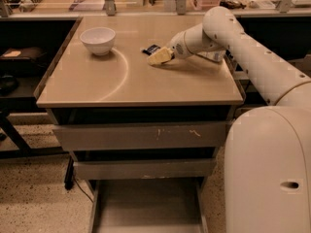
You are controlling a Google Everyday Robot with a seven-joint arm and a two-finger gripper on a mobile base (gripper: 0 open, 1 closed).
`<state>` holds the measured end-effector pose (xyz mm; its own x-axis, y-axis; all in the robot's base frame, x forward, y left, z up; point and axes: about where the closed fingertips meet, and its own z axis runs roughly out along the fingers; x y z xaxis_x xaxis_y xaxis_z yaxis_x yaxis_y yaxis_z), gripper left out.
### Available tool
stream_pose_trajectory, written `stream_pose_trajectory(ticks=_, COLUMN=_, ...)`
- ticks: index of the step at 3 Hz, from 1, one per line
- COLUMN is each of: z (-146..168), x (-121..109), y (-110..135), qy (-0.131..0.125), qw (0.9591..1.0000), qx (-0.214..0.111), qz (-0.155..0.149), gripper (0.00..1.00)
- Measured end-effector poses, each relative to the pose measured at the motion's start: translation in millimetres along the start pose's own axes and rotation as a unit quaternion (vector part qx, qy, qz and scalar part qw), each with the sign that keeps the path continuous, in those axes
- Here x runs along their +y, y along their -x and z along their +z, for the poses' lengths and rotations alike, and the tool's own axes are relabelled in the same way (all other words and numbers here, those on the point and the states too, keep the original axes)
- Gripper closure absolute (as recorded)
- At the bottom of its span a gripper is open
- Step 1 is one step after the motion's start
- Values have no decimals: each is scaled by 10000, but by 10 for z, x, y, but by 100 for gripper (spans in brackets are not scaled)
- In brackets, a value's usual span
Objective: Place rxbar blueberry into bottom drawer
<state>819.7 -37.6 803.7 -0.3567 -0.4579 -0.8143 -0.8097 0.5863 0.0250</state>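
Fingers [159, 56], pale and wedge-shaped at the end of the single white arm [252, 57], sit low over the far middle of the desk [146, 89], pointing left; whether they are apart or together cannot be told from this angle, nor whether they grip anything. One small dark blue bar [151, 49] lies flat on the desk right at their tips, on the far left side of them, touching or nearly so. Nearest the camera, the bottom drawer [146, 203] stands pulled out, its flat grey floor showing. Above it are two more drawers, both pushed in: the middle drawer [143, 169] and the top drawer [141, 136] with a scratched front, making three drawers in all. On the desk, one white bowl [97, 40] stands upright at the far left, well apart from the bar. Beyond the desk's back edge runs a shelf [87, 4] with small clutter that is too indistinct to name.
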Motion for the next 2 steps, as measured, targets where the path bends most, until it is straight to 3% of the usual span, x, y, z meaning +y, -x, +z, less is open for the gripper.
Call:
stream_pose_trajectory(ticks=1, z=0, x=0, y=0, qy=0, qw=10000, qx=0, qz=0, gripper=100)
stream_pose_trajectory(ticks=2, z=-75, x=4, y=107, qy=1, qw=10000, qx=0, qz=0, gripper=100)
